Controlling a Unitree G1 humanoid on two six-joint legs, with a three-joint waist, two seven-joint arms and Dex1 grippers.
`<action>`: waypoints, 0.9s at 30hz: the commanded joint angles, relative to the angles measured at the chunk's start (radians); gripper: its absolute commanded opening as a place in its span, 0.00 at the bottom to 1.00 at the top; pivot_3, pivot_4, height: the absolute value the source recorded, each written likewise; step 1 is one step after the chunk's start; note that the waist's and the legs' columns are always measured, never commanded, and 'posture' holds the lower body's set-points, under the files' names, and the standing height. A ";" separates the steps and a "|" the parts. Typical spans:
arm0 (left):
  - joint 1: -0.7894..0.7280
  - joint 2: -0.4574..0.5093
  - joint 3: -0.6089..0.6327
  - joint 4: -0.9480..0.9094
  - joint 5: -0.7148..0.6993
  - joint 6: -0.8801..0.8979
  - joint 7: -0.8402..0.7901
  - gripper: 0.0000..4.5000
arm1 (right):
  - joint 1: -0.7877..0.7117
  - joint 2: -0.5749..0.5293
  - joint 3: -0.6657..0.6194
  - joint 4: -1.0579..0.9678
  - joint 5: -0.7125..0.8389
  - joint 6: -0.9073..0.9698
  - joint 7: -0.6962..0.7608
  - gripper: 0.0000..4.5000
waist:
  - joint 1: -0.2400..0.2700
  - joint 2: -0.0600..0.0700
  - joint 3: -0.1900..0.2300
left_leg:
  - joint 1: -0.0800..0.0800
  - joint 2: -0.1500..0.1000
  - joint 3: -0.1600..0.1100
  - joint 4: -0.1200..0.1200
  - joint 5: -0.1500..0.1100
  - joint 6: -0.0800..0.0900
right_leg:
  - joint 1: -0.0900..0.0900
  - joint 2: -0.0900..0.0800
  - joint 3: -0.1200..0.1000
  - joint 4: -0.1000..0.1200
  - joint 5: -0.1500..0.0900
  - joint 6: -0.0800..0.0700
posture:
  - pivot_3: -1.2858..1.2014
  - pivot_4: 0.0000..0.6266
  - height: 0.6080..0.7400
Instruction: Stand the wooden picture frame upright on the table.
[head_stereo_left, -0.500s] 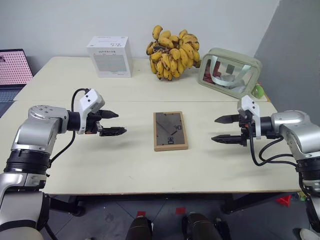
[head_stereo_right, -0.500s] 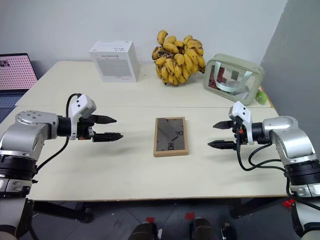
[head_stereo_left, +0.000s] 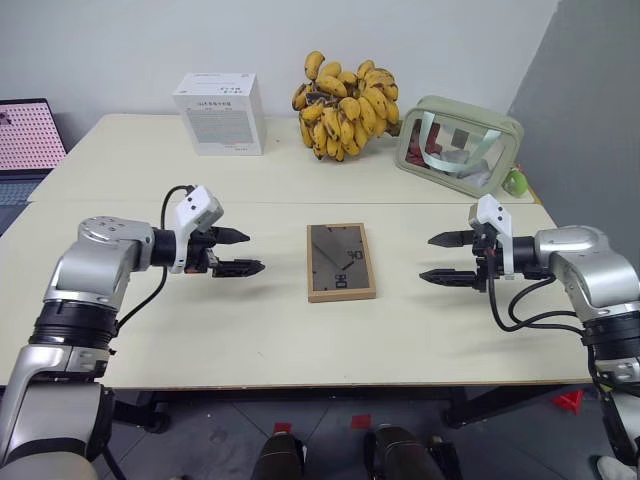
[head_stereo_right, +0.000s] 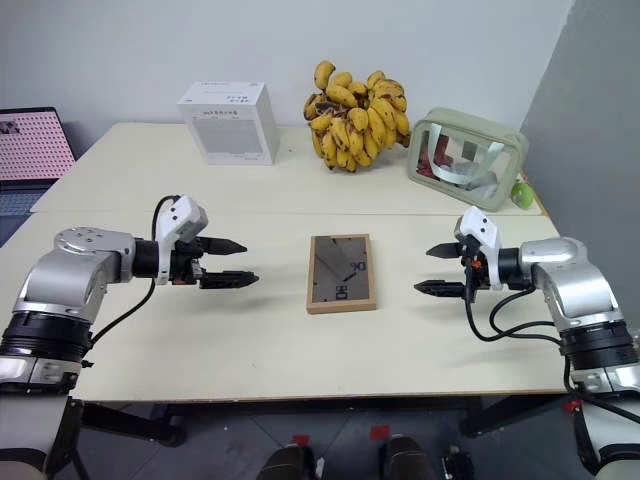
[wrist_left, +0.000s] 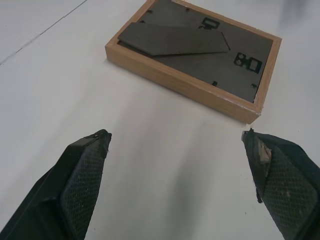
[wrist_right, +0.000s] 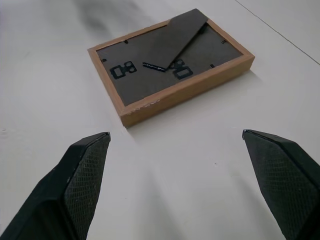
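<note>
A: Your left gripper (head_stereo_left: 238, 252) has its two black fingers spread wide and holds nothing; it hovers over the table (head_stereo_left: 250, 330), just off the left long side of the wooden picture frame (head_stereo_left: 341, 262). Your right gripper (head_stereo_left: 443, 258) is just as wide and as empty, and it faces the frame's right long side.

B: Where does the frame lie?

A: Flat and face down, about midway between the table's left and right edges, just on the near side of the seam (head_stereo_left: 120, 201). You see its dark grey back panel, with the fold-out stand (wrist_right: 180, 40) lying nearly flat against it. Neither gripper touches it.

B: What should I worry about?

A: I judge three risks. The frame is thin and sits flush on the table, so if you push in from one side alone, it will likely slide away rather than lift. If you pinch it by the wood only and tip it up without swinging the stand out, it will probably fall back once you let go. And if you stand it too steeply or let go early, it could topple forward onto its front.

B: Any writing you can read?

A: The white box (head_stereo_left: 220, 112) by the far edge, left of the bananas (head_stereo_left: 346, 103), carries lines of print, too small to read. The clear pouch (head_stereo_left: 458, 143) near the far right corner shows no legible label.
</note>
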 joint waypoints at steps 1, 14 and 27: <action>-0.049 -0.023 0.042 -0.015 -0.103 0.223 -0.004 1.00 | -0.027 0.006 0.012 0.022 -0.027 -0.056 0.008 0.99 | -0.001 0.000 0.000 | 0.000 0.000 0.000 0.000 0.000 0.000 | 0.000 0.000 0.000 0.000 0.000 0.000 | 0.52 0.24 1.00; -0.177 -0.122 0.021 0.313 -0.209 0.591 -0.023 1.00 | -0.076 0.209 0.093 0.209 -0.173 -0.213 -0.152 0.33 | -0.021 0.000 0.000 | 0.001 0.001 -0.003 0.001 0.000 0.000 | 0.000 0.002 -0.001 0.003 0.000 0.000 | 0.52 0.24 1.00; -0.222 -0.301 0.040 0.576 -0.143 0.492 0.059 1.00 | -0.133 0.367 0.171 0.424 -0.332 -0.400 -0.320 0.01 | -0.022 0.000 0.000 | 0.001 0.000 -0.003 0.001 0.000 0.000 | 0.000 0.002 -0.001 0.003 0.000 0.000 | 0.52 0.24 1.00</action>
